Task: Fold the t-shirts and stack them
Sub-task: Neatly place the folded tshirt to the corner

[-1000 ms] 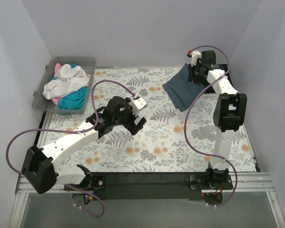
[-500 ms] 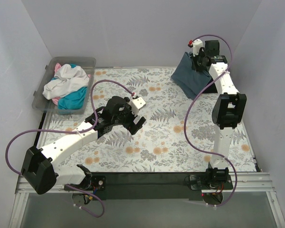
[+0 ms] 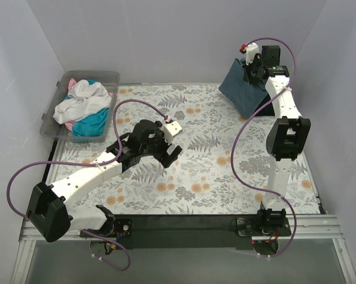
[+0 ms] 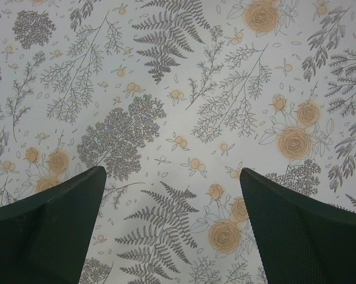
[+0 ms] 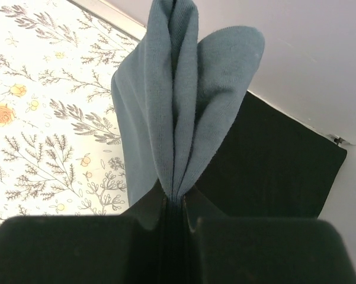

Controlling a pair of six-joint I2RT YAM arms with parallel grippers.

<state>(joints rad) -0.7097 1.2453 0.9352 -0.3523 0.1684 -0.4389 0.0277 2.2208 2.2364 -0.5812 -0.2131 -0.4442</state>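
A folded slate blue-grey t-shirt (image 3: 241,89) hangs lifted at the back right of the table, and my right gripper (image 3: 250,66) is shut on its top edge. In the right wrist view the pinched cloth (image 5: 183,118) rises in folds out of the closed jaws of my right gripper (image 5: 175,201), with a black t-shirt (image 5: 272,171) lying flat below it. My left gripper (image 3: 163,149) hovers open over the middle of the floral cloth; the left wrist view shows its two fingers (image 4: 53,225) wide apart around my left gripper (image 4: 172,174) with only cloth pattern between them. White, teal and pink t-shirts (image 3: 83,106) are heaped in the bin.
A grey plastic bin (image 3: 109,77) stands at the back left corner. The floral table cloth (image 3: 189,177) covers the table. White walls close in on the back and both sides. The right arm reaches tall along the right edge.
My right gripper has lifted the blue-grey t-shirt off the table and carried it up and toward the back right corner. The left arm has barely moved.
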